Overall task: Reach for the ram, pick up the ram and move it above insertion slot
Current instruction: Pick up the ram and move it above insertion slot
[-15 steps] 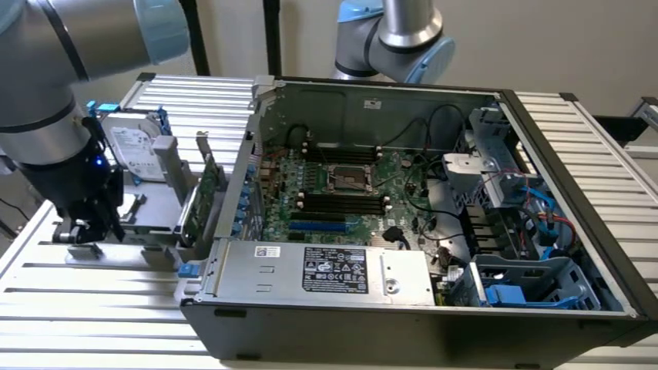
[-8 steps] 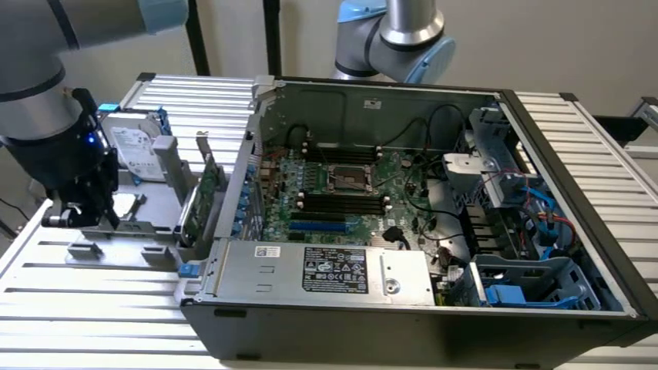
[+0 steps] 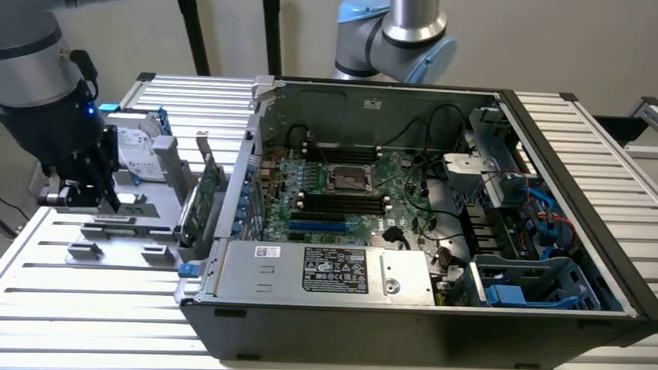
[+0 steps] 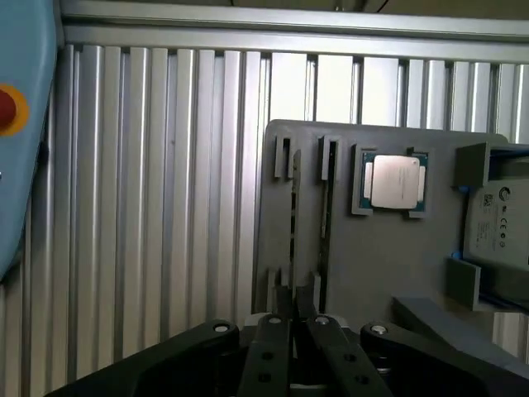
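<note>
The ram (image 4: pixel 294 217) is held on edge in my gripper just above the grey holder plate (image 4: pixel 388 265), showing as a thin dark strip with small chips. My gripper (image 4: pixel 294 299) hangs a little above the plate, in line with the ram's near end. Its black fingers (image 4: pixel 274 339) are close together with a narrow gap, and the ram is held between them. In the exterior view the gripper (image 3: pixel 91 196) is at the left, over the grey holder (image 3: pixel 113 231) beside the open computer case (image 3: pixel 411 208). The dark memory slots (image 3: pixel 340 202) lie on the motherboard near the CPU socket (image 3: pixel 350 177).
A CPU chip (image 4: pixel 395 182) sits in a pocket of the plate next to the ram's slot. A hard drive (image 4: pixel 500 219) is further along. An upright green expansion card (image 3: pixel 211 193) stands between holder and case. Everything rests on a ribbed aluminium table (image 4: pixel 165 207). A second arm (image 3: pixel 406 35) stands behind the case.
</note>
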